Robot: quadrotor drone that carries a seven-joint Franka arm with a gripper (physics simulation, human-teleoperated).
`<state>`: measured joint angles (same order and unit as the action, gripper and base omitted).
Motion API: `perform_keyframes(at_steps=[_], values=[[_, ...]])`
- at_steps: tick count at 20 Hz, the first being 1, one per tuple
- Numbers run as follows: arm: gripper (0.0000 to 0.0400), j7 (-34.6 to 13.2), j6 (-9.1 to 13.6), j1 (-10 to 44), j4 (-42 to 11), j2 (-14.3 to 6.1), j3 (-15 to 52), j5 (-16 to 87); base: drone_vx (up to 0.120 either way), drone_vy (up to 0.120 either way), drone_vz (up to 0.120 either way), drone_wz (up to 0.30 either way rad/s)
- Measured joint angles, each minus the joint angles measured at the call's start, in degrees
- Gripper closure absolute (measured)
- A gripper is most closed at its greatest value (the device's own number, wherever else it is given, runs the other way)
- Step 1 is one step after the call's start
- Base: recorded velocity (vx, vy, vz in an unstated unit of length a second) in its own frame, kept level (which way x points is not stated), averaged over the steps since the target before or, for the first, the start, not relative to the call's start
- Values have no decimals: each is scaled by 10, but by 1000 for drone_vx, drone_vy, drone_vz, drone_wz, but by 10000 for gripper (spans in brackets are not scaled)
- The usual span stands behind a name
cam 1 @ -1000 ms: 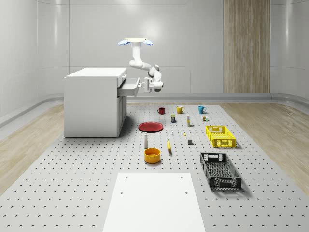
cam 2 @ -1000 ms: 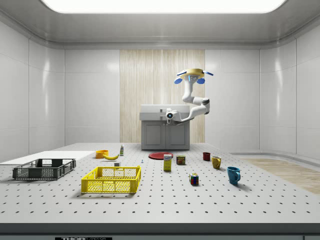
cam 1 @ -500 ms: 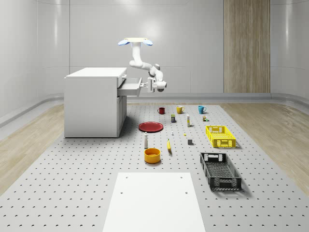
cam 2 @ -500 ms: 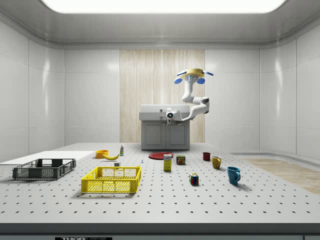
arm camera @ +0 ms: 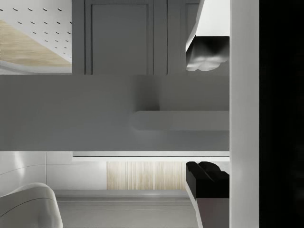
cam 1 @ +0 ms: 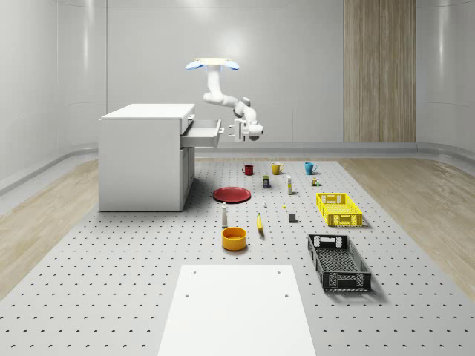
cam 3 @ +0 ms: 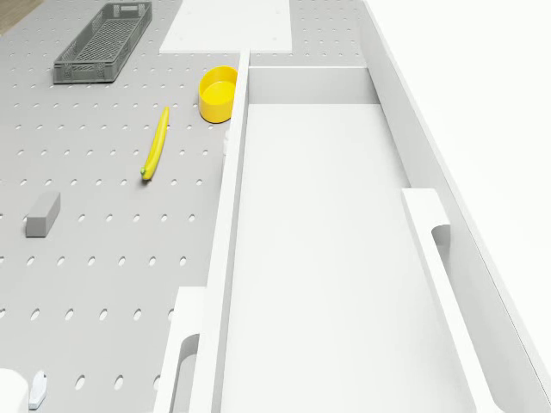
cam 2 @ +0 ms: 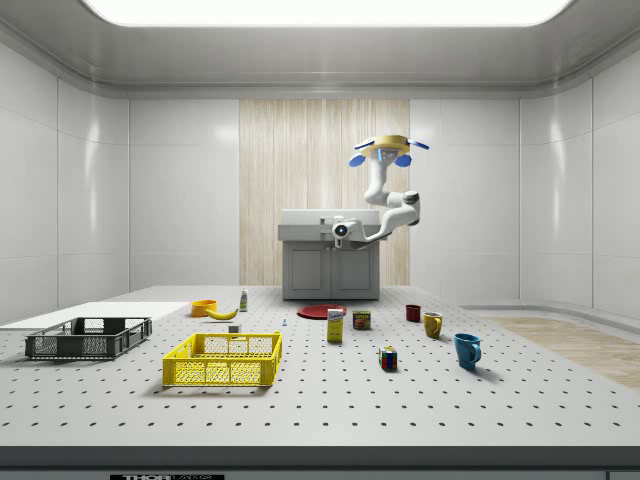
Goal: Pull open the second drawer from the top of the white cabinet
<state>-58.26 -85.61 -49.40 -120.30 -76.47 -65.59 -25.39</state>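
Note:
The white cabinet (cam 1: 145, 157) stands at the whole-scene view's left. Its second drawer (cam 1: 200, 133) juts out toward the right, and the drone view looks down into its bare inside (cam 3: 318, 258), with the top drawer's handle (cam 3: 433, 245) beside it. The drone (cam 1: 211, 65) hovers above the floor just off the drawer's front. My gripper (cam 1: 237, 130) hangs a short way from the drawer front, facing it. In the wrist view the gripper (arm camera: 206, 118) is open, its dark fingertips (arm camera: 205, 58) far apart, with the drawer's handle (arm camera: 175, 120) ahead of them.
On the pegboard floor lie a red plate (cam 1: 231, 194), a yellow bowl (cam 1: 234, 238), a banana (cam 1: 260, 222), a yellow crate (cam 1: 339, 209) and a black crate (cam 1: 338, 262). Three mugs (cam 1: 276, 168) stand farther back. A white mat (cam 1: 236, 310) covers the near floor.
The drone and arm have drifted to the whole-scene view's right. The gripper has come off the drawer front and stands apart from it. The drawer stays pulled out.

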Motion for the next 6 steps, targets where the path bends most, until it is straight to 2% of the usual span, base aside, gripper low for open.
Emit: perform_keyframes(at_steps=[3, 6], values=[[106, -3, 0, -2, 2, -3, 0, 3, 0, 107, 0, 0], [104, -5, 0, -4, 3, -6, 0, 5, 0, 0, 0, 0]])
